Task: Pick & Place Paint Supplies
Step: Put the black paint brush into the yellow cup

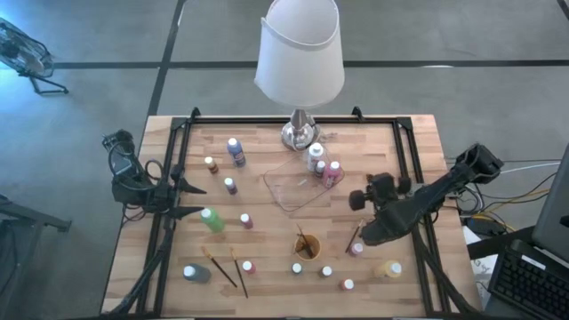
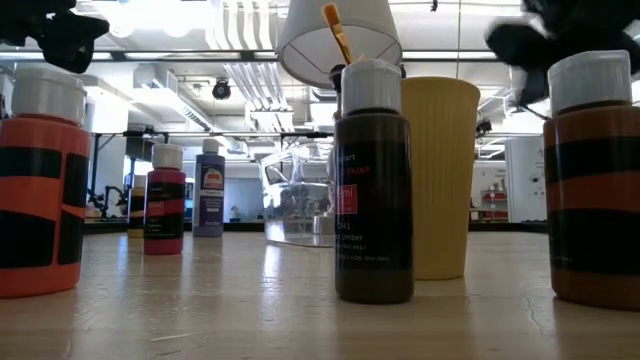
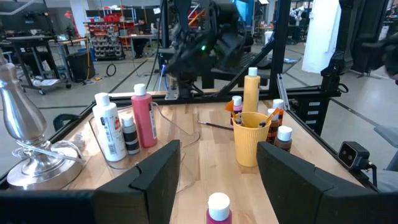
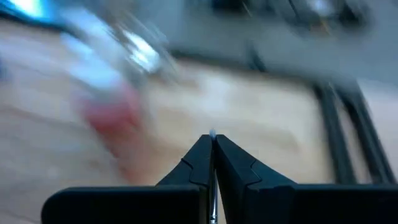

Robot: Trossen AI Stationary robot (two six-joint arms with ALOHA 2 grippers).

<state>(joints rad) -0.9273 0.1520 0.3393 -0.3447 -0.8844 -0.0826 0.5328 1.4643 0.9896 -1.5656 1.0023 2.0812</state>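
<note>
1. High view first: the wooden table (image 1: 267, 293) has little white-capped paint bottles scattered all over it, e.g. a green one (image 1: 212, 220) left of centre, a grey one (image 1: 196, 273) near the front left, and a yellow one (image 1: 388, 268) front right.
2. Two thin brushes (image 1: 229, 269) lie flat on the wood just right of the grey bottle.
3. A small cup (image 1: 308, 246) sits front-centre with a brush handle poking out.
4. The clear tray (image 1: 298, 191) is in the middle, below the lamp (image 1: 300, 67). A white bottle (image 1: 316, 158) and a pink bottle (image 1: 332, 172) stand at its far right corner.
5. The left gripper (image 1: 194, 200) hangs at the left edge of the table, fingers part open and holding nothing, with the green bottle just beside it.
6. The right gripper (image 4: 212, 152) is over the right side of the table, fingers pinched together. There's a thin sliver between the tips, but I can't tell what it is; that view is a blur.
</note>
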